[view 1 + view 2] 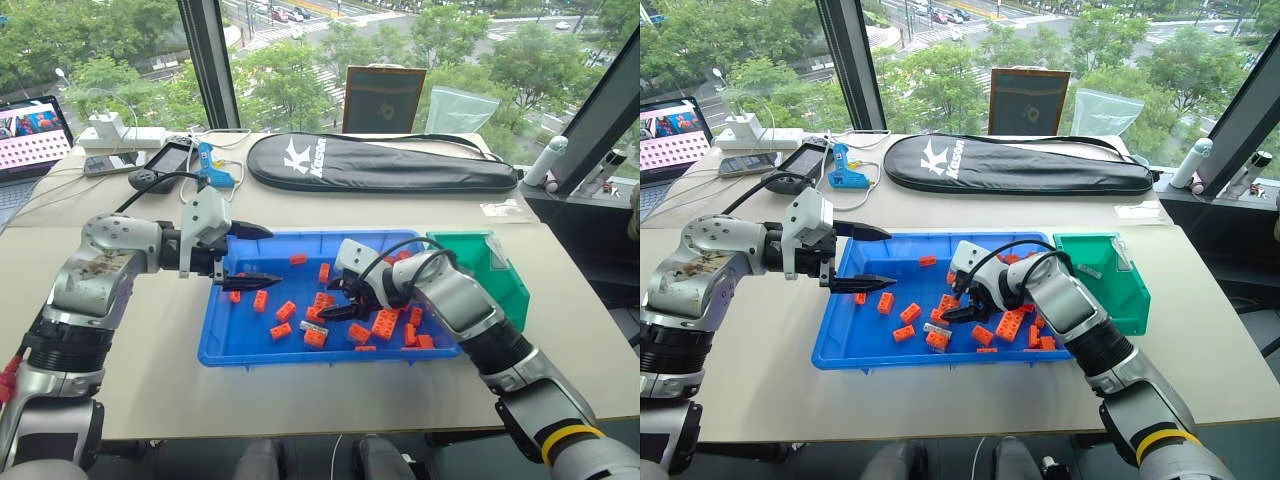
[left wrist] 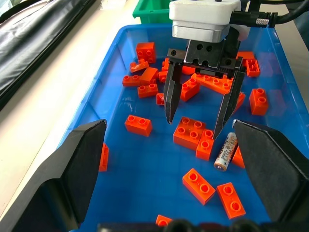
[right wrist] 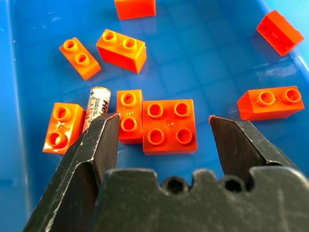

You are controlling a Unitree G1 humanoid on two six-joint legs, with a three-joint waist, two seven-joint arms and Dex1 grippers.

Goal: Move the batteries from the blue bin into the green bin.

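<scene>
Inside the blue bin [image 1: 240, 345], the right gripper [image 2: 197, 121] hovers with fingers spread above orange bricks [image 2: 190, 131]; a battery [image 2: 225, 151] lies just beside one fingertip. Nearby, the left gripper [image 1: 252, 256] also has its fingers spread, holding nothing.

Bright blue bin [image 1: 240, 345], green bin [image 1: 497, 272], orange bricks [image 2: 193, 131] — one silver-white battery [image 2: 225, 151] with dark lettering.

Right claw [image 3: 164, 125] spread wide above the blue bin [image 3: 212, 58], orange bricks [image 3: 169, 126] between its fingers, one battery [image 3: 95, 106] at ten o'clock.
</scene>
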